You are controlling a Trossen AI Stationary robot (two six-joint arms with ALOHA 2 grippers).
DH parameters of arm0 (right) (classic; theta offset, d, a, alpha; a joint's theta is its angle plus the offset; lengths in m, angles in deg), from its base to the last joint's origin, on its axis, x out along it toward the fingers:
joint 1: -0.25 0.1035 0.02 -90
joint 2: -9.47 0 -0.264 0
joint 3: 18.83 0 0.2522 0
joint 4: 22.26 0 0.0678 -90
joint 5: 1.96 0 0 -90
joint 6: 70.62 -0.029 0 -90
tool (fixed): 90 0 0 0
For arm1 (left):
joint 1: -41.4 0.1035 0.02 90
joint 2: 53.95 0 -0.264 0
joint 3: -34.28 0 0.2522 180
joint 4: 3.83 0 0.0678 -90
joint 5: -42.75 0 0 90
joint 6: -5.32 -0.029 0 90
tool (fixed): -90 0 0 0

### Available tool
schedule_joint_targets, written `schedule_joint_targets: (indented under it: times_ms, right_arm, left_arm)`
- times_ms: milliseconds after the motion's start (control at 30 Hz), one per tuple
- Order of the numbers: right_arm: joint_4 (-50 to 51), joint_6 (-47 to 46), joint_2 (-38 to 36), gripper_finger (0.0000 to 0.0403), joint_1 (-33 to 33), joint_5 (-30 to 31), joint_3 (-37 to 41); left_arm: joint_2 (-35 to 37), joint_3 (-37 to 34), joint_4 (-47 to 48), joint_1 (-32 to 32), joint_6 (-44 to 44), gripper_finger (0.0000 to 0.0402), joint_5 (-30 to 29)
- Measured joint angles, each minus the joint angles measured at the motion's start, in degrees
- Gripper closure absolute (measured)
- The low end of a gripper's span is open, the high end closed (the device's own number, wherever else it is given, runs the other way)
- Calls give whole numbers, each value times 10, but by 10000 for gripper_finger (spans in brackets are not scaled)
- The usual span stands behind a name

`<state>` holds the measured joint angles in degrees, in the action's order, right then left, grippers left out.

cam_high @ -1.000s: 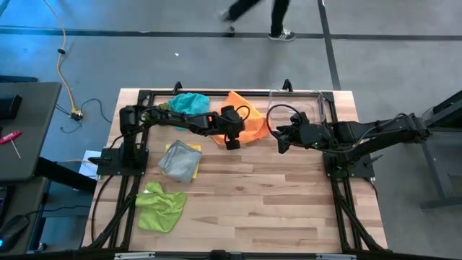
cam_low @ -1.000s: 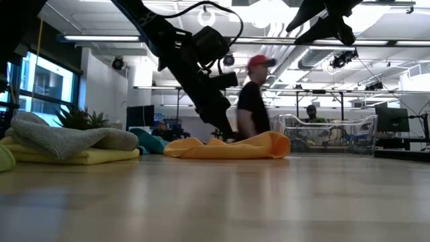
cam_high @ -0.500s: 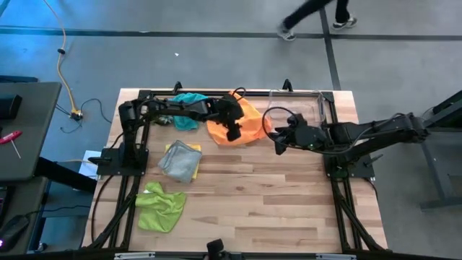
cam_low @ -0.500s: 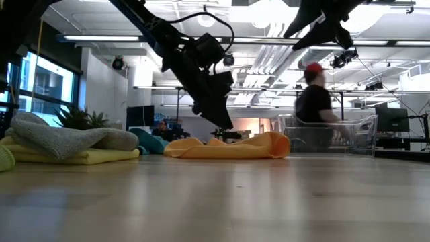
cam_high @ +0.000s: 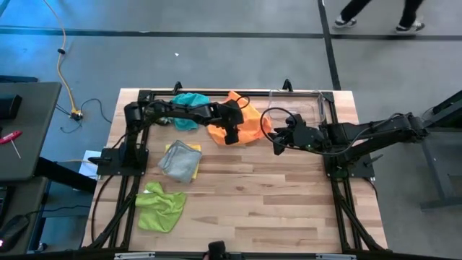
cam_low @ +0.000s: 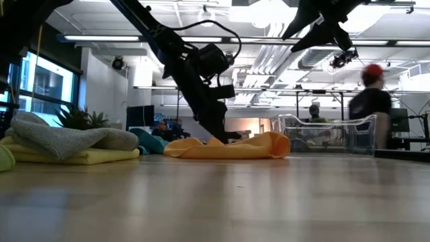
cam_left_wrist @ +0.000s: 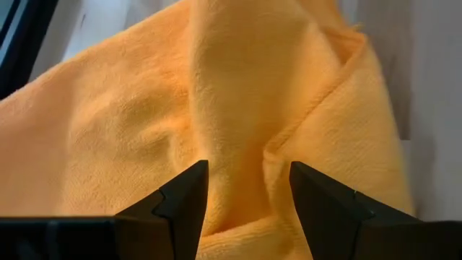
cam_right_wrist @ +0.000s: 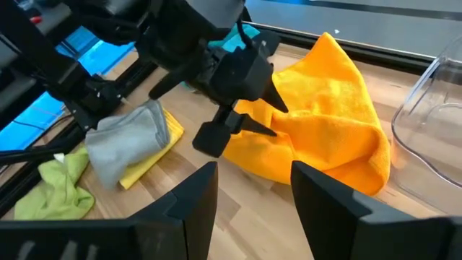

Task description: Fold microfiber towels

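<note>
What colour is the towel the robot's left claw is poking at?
Orange. The orange towel fills the left wrist view, with the left gripper open over it.

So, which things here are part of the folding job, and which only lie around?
Part of the job:
- orange towel, under the open left gripper
- teal towel
- grey towel lying on yellow towel
- lime green towel

Just lying about:
- clear plastic bin
- small plant

A wooden table point(cam_high: 260, 195) carries teal point(cam_high: 189, 101) and orange towels point(cam_high: 249, 123) and a clear bin point(cam_high: 310, 101) along its far edge, grey-on-yellow towels point(cam_high: 180, 160) and a lime towel point(cam_high: 160, 206) near its left edge.
</note>
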<state>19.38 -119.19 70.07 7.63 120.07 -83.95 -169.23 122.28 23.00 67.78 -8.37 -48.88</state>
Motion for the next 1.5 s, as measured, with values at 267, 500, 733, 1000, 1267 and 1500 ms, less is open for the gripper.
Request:
schedule_joint_targets:
  times_ms: [267,500,733,1000,1267,1500]
  right_arm:
    - [1,6,0,236,0,9,0]
    - [-6,6,0,236,0,19,0]
    - [-14,6,1,236,0,25,0]
    - [-24,6,1,236,0,25,0]
    - [-25,-26,1,236,0,24,0]
    - [-26,-40,1,236,0,23,0]
  left_arm:
    - [-2,0,-8,-15,-70,215,-14]
    - [-14,-1,-11,-18,-71,216,-33]
    - [-13,0,-11,-18,-91,232,-40]
    - [-21,1,-9,-50,-180,323,-80]
    - [-33,0,2,-53,-203,392,-120]
    - [-23,0,60,-55,-153,401,-91]
